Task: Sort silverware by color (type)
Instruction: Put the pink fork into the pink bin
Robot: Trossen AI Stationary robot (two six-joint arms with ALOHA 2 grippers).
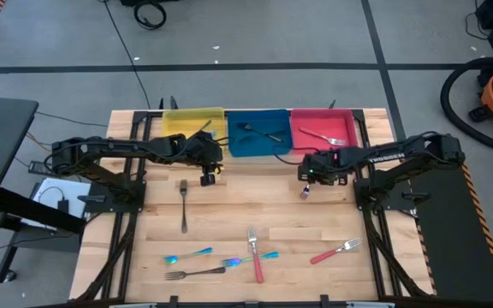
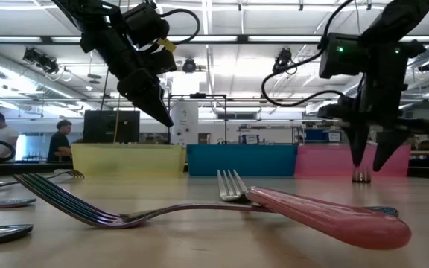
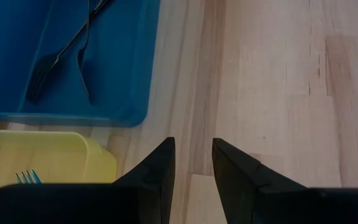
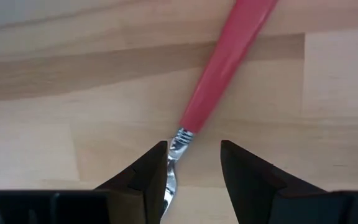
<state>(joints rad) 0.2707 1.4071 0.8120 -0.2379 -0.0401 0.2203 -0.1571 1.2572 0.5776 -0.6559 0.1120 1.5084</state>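
Silverware is lying loose along the desk's near edge in the high view: a dark fork (image 1: pixel 183 205) toward the left side, iridescent pieces (image 1: pixel 187 255), a red-handled fork (image 1: pixel 254 254) and a pink-handled fork (image 1: pixel 335 251). The blue tray (image 1: pixel 258 133) at the far edge is holding dark forks (image 1: pixel 260 131); the red tray (image 1: pixel 325 130) is holding one fork. Low view: the left gripper (image 2: pixel 153 95) is hanging open above the desk, the right gripper (image 2: pixel 369 152) is pointing down, jaws apart. Left wrist view: open fingers (image 3: pixel 155 169) are hovering over bare wood beside the blue tray and yellow tray (image 3: pixel 48 157). Right wrist view: open jaws are straddling a red-handled utensil (image 4: pixel 219 71) lying on the desk, not gripping it.
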